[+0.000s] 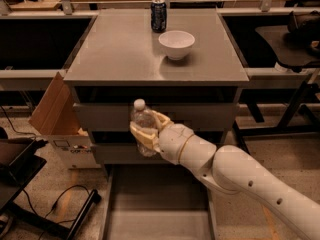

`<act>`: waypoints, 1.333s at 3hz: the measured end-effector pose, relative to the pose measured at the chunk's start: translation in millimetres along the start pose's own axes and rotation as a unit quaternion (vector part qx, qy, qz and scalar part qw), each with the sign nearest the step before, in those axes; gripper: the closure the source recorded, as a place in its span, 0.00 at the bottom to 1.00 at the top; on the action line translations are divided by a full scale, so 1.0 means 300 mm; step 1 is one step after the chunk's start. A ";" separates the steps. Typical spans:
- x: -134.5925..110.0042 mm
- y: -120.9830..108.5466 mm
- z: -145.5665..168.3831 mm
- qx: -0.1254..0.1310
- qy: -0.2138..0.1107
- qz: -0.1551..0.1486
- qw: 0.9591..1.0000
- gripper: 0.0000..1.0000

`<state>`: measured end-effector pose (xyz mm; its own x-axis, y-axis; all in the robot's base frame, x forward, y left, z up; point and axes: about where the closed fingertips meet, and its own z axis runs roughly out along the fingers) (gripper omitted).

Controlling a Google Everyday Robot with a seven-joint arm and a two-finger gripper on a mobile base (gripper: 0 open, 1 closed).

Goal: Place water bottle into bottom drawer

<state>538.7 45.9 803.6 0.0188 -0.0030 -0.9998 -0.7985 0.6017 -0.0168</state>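
**Bottle held before the drawer fronts, over the open bottom drawer**

On the desk top (pixel 115 54), the soda can (pixel 158 15) stands towards the rear, about midway across. The bowl (pixel 176 44) sits just in front of it and slightly right, not touching. Below the front edge, the gripper (pixel 147 130) is clasped around the roughly upright water bottle (pixel 141 115), before the two upper drawer fronts. The bottom drawer (pixel 155 204) lies pulled out beneath them. A cardboard box (pixel 52 111) stands on the floor by the front-left corner.
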 end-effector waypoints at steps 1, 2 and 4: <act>0.167 0.013 -0.001 -0.014 0.029 -0.011 0.999 1.00; 0.365 0.035 0.011 -0.029 0.048 -0.013 0.998 1.00; 0.558 0.067 0.033 -0.040 0.057 0.011 0.997 1.00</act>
<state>531.8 65.5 636.1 -0.0647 -0.0842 -0.9943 -0.8437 0.5367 0.0095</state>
